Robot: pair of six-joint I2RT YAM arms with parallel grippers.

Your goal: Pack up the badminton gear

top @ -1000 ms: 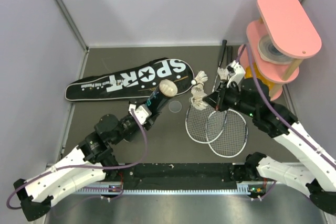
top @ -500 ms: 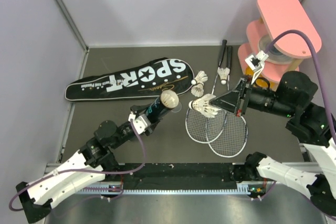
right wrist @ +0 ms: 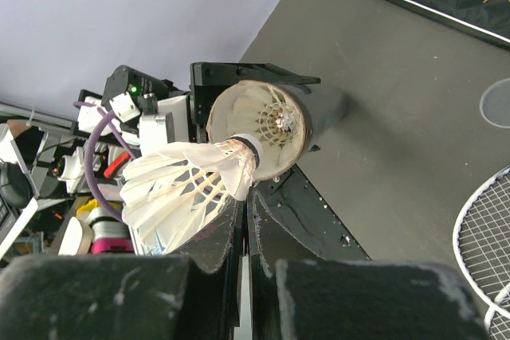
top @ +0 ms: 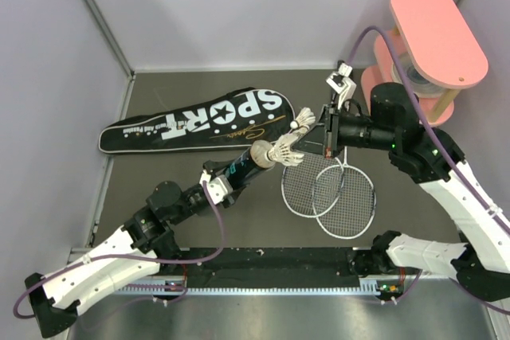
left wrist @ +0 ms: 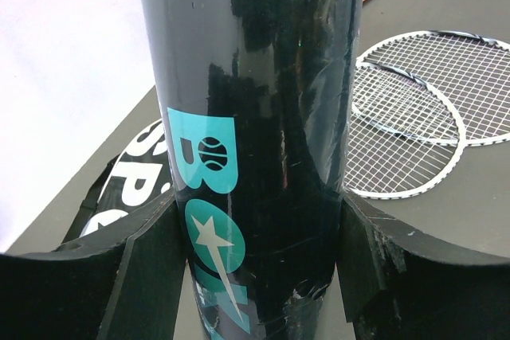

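Glossy black plastic fills the nearest view: a long black shuttle tube (left wrist: pixel 255 117) with teal lettering, smooth and round, scuffed near its base. The left gripper (top: pixel 225 174) has it. Its two black, foam-faced fingers (left wrist: pixel 147 264) are spread wide and pressed against opposite sides of the tube, holding it tilted above the dark grey table top (top: pixel 151 171).

The tube's open mouth faces the right arm. Inside its cream-coloured bore sits what looks like a feather skirt (right wrist: pixel 267 117), ribs fanning out from a small centre.

At the lower rim of that mouth is a white feather shuttlecock (right wrist: pixel 187 189), cork end toward the tube and stiff feathers flaring back. Whether cork and rim touch, I cannot tell. The right gripper (right wrist: pixel 245 205) has its thin black fingers pressed together, pinching the edge of the feathers.

Beyond, two thin silver-framed rackets (top: pixel 328 193) lie flat on the table, their oval heads overlapping, white strings in a fine grid. Their shafts run under the right arm.

Further back on the left lies a black racket-shaped fabric bag (top: pixel 199 121) printed with white "SPORT". What it contains I cannot tell. A second shuttlecock (top: pixel 301 123) lies just beside its wide end.

In the far right corner stands a pink tiered stand (top: pixel 434 37), with a pale ring-shaped roll (top: pixel 414 76) on its middle shelf.
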